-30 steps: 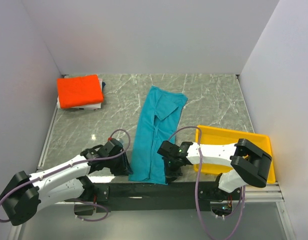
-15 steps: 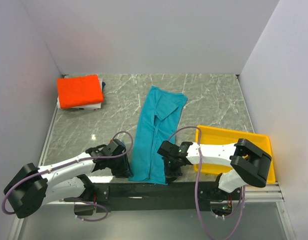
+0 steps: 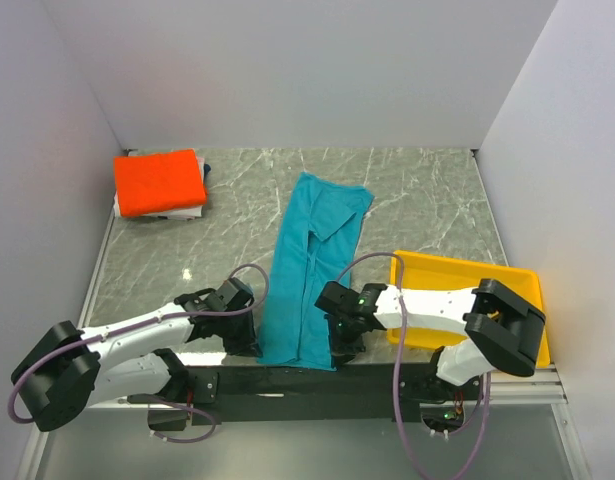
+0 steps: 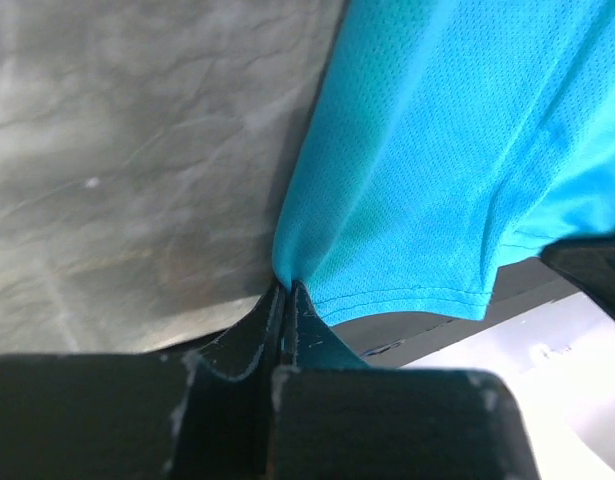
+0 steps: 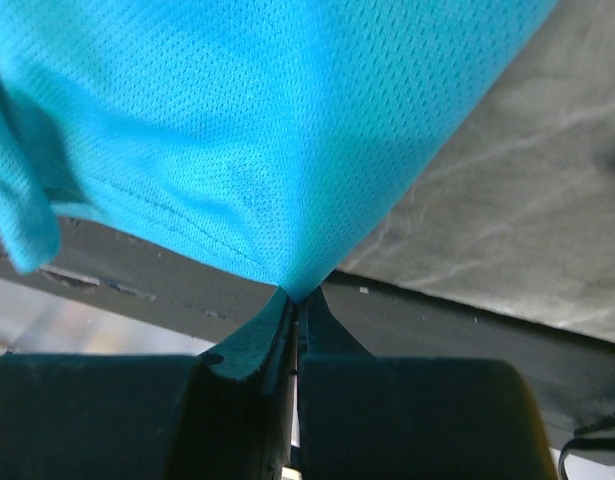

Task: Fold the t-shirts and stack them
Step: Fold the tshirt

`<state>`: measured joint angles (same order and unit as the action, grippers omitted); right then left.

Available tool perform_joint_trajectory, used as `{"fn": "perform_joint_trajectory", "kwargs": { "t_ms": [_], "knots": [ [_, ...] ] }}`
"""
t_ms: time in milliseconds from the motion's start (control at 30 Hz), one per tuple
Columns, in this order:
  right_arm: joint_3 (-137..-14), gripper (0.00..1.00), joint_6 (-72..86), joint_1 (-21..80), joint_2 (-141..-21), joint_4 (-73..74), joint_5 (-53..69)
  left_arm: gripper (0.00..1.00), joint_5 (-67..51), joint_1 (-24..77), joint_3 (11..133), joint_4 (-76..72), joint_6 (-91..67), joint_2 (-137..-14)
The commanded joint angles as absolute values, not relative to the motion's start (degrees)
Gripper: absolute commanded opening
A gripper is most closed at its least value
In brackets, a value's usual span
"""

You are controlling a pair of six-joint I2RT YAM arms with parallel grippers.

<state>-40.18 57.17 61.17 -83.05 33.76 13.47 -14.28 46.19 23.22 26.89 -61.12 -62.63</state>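
Observation:
A teal t-shirt (image 3: 312,270) lies folded lengthwise in a long strip down the middle of the marble table. My left gripper (image 3: 255,345) is shut on its near left corner; the left wrist view shows the teal cloth (image 4: 437,170) pinched between my closed jaws (image 4: 285,290). My right gripper (image 3: 337,352) is shut on its near right corner; the right wrist view shows the cloth (image 5: 237,130) bunched into the closed jaws (image 5: 297,298). A folded orange t-shirt (image 3: 159,181) tops a stack at the far left.
A yellow tray (image 3: 522,290) sits at the near right, close behind my right arm. The stack under the orange shirt holds white and dark folded garments (image 3: 197,208). The table's dark front rail (image 3: 287,380) runs just below both grippers.
My left gripper has lowered slightly at the shirt's left corner and closed on it. The right gripper has stayed at the right corner.

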Motion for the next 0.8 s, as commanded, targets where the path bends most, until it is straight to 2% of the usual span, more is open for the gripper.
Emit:
{"fn": "perform_joint_trajectory", "kwargs": {
  "t_ms": [0,467,767],
  "knots": [
    [-40.7,0.0,57.4,61.8,-78.4,36.6,14.2,0.0,-12.5,46.6,26.0,32.2,-59.7,-60.4],
    [-37.6,0.0,58.9,64.4,-71.4,40.4,21.6,0.0,-16.8,46.6,30.8,37.4,-57.6,-58.7],
    [-44.7,0.0,59.5,63.1,-70.0,49.5,10.8,0.0,-11.6,46.3,43.4,39.5,-52.7,-65.5]
  ]
}}
